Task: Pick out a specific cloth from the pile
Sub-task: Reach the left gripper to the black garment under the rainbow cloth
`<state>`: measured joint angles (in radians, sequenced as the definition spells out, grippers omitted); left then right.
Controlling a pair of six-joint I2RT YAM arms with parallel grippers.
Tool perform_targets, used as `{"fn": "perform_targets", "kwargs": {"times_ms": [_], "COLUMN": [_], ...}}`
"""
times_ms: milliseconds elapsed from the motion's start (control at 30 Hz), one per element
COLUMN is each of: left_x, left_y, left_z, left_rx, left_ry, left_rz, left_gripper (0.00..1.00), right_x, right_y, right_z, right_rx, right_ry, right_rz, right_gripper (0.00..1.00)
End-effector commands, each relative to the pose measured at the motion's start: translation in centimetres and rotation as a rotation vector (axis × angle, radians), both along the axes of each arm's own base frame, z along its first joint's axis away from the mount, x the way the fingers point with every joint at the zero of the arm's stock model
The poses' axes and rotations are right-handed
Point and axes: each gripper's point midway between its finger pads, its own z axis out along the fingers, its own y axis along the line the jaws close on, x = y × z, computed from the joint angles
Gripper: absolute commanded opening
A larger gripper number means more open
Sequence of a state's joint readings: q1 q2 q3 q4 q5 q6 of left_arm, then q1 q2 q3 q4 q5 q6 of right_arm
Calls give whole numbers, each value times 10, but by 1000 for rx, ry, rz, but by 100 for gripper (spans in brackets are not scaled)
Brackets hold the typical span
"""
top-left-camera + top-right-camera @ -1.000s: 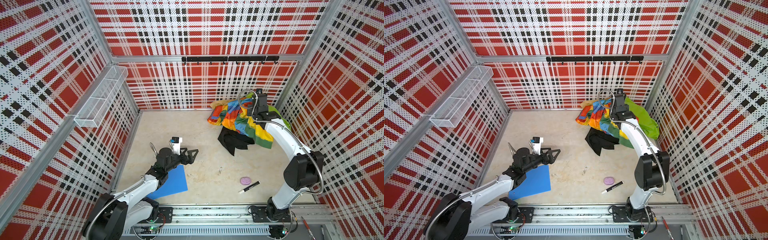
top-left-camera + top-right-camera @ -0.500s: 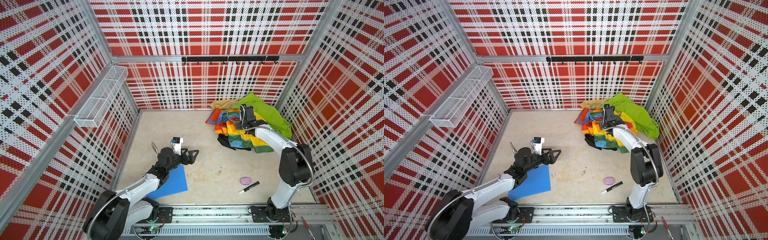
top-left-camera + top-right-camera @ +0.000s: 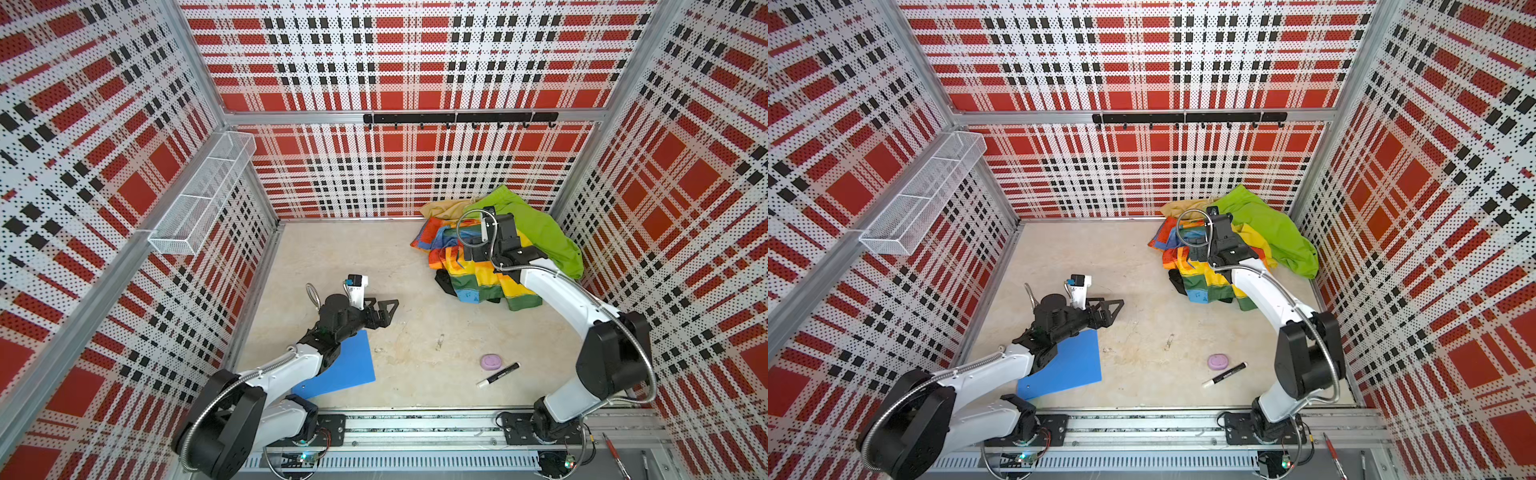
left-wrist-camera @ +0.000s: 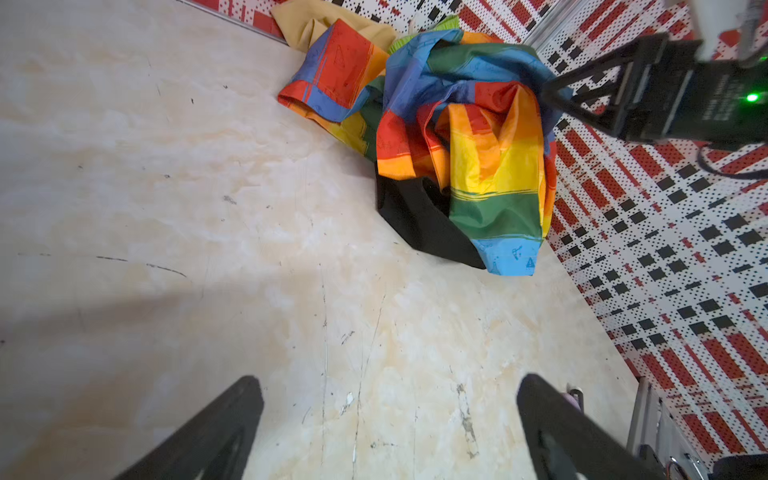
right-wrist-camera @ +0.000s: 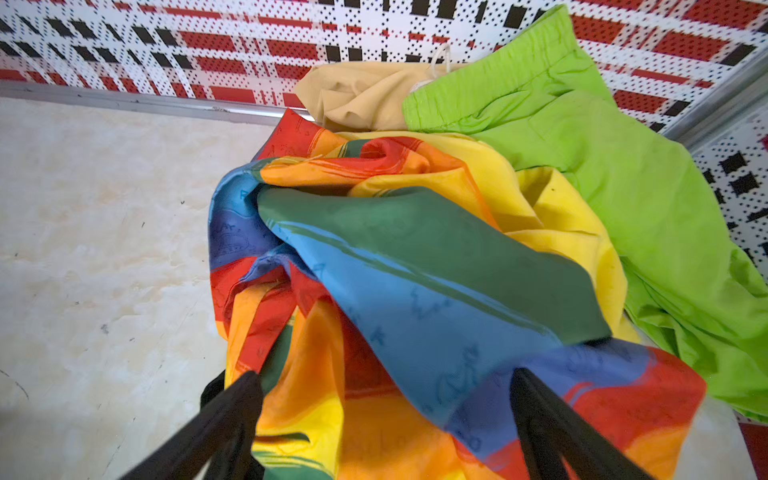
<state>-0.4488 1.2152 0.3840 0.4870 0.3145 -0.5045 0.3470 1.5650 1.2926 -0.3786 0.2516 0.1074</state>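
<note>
Mottled beige surface (image 3: pixel 374 257). At its 1 o'clock sits the crumpled pile (image 3: pixel 544 237). The cloth (image 3: pixel 444 283), matte black, peeks out at the pile's 7 o'clock from under the glossy rainbow cloth (image 3: pixel 486 278). Right pincer (image 5: pixel 386 378) is spread wide over the rainbow cloth. Left pincer (image 4: pixel 388 380) is wide and holds nothing.

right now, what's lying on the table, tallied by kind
cloths: 4 (rainbow-striped cloth, lime green cloth, tan cloth, black cloth)
blue board: 1
purple disc: 1
marker: 1
total: 7
</note>
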Motion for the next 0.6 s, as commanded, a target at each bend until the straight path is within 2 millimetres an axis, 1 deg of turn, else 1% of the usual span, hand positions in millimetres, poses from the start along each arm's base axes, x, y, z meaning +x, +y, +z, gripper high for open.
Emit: {"fn": "perform_targets", "kwargs": {"times_ms": [0, 33, 100, 133, 200, 300, 400, 467, 567], "left_x": [8, 10, 14, 17, 21, 28, 41, 50, 62], "left_y": [-16, -20, -27, -30, -42, -62, -79, -93, -115], "left_z": [20, 19, 20, 20, 19, 18, 19, 19, 8], "left_rx": [-44, -54, -83, -100, -132, -169, -214, -234, -234], "left_ry": [-39, -29, -7, 14, 56, 113, 164, 192, 249], "left_rz": [-25, -26, -25, -17, -8, -9, 7, 9, 8], "left_gripper": [98, 97, 93, 92, 91, 91, 88, 85, 80], "right_x": [-18, -25, -46, -59, -83, -110, -124, -130, -136], "right_y": [0, -2, -4, 2, 4, 0, -10, -16, -24], "right_z": [20, 22, 31, 35, 44, 43, 38, 35, 37], "right_rx": [57, 71, 116, 156, 218, 310, 309, 296, 284], "right_ry": [-64, -73, -88, -96, -155, -193, -205, -207, -226], "right_rz": [-6, -8, -20, 1, 11, 19, -1, -19, -40], "right_gripper": [100, 100, 100, 100, 100, 100, 100, 100, 100]}}
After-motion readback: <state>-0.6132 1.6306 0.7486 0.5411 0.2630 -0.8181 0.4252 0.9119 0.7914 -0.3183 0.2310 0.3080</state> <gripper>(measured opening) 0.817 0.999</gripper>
